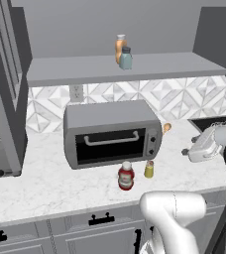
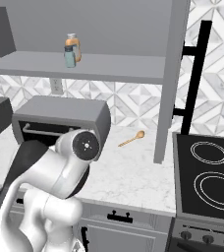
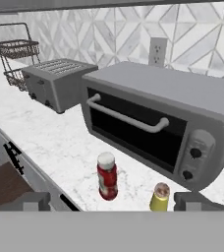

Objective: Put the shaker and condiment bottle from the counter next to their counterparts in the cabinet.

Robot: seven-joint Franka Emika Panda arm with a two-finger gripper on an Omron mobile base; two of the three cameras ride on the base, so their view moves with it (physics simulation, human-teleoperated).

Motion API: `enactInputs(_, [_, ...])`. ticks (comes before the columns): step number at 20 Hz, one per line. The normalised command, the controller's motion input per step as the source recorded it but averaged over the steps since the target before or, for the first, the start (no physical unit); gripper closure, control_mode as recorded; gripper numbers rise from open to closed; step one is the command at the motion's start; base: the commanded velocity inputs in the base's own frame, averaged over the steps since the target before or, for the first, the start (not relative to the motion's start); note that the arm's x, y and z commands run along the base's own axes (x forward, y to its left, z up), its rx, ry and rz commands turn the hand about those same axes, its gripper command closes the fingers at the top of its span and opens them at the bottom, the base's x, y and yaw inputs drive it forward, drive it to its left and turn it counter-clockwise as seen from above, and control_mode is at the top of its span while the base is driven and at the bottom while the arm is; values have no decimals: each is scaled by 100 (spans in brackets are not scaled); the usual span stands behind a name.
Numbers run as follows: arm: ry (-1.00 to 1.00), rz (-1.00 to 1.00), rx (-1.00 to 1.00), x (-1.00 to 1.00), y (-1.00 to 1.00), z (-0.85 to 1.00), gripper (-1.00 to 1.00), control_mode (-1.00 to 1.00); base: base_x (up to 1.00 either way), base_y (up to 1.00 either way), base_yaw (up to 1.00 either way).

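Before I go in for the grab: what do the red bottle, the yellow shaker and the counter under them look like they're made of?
Red condiment bottle: likely glossy plastic, going by its sheen, with a white cap.
Yellow shaker: smooth, matte-looking, maybe plastic or ceramic, with a dull grey speckled cap, possibly metal.
Counter: white, grey-veined, polished marble-like stone.
It is all rendered, so these are guesses.

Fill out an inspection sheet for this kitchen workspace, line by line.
Surface: white marble-veined counter, bare in front.
Job's things: squat red bottle with white cap and small yellow shaker upright, apart, before the oven; tall orange bottle and pale teal-grey shaker on the grey open shelf.
Clutter: grey toaster oven, toaster, wire basket, wooden spoon.
Gripper: open, empty, above the counter.
Cables: nothing seen.
Surroundings: tiled backsplash, wall outlet, black stovetop.
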Motion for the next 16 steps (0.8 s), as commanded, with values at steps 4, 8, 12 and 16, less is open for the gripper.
enactInputs(4, [-37,-6,0,-6,52,-56,-100,-100,0,0,0])
enactInputs(8, [-41,-8,-1,-1,62,-61,-100,-100,0,0,0])
enactInputs(12, [-30,-1,0,-40,42,-78,-100,-100,0,0,0])
enactInputs(16, [-25,0,3,-71,9,-90,-100,-100,0,0,0])
